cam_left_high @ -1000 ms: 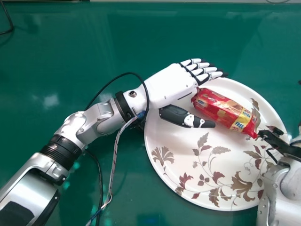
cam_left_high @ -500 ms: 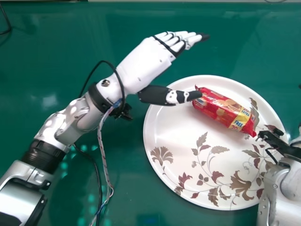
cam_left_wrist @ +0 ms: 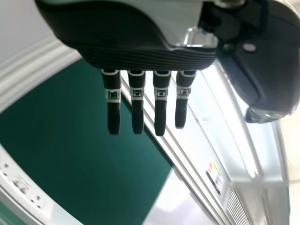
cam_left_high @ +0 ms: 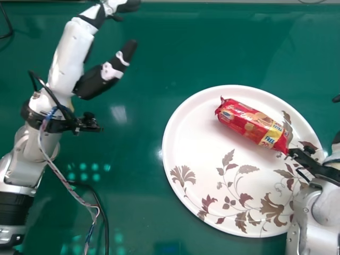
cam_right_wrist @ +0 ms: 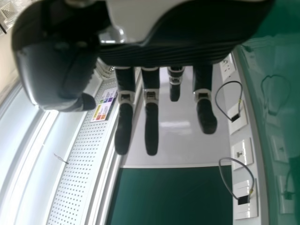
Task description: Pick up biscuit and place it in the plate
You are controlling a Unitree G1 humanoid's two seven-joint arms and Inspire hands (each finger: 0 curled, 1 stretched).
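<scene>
Fingers [cam_left_wrist: 161,115] partly bent on left hand [cam_left_high: 69,58] and right hand [cam_left_high: 334,155], a black bracket [cam_left_high: 313,166] overlapping the plate [cam_left_high: 186,141] beside the biscuit [cam_left_high: 252,125]

Left hand [cam_left_high: 70,55] swung left, away from plate [cam_left_high: 187,142].

The robot's white-shelled, black-trimmed left hand [cam_left_high: 71,53] is being flanked by a rounded black thumb [cam_left_high: 95,82] with white plating. The smooth silver-grey left arm [cam_left_high: 21,159] is being divided by a black cylindrical section [cam_left_high: 15,207], and its wrist is being encircled by a black cuff [cam_left_high: 61,126]. A twisted, pale, thin cable [cam_left_high: 53,167] is being accompanied by a black cable [cam_left_high: 107,228]. The rounded silver-grey right arm [cam_left_high: 319,218] is being capped by a narrow black bracket [cam_left_high: 313,166]. In the left wrist view, slim black fingers [cam_left_wrist: 113,119] are being crossed by pale bands.
</scene>
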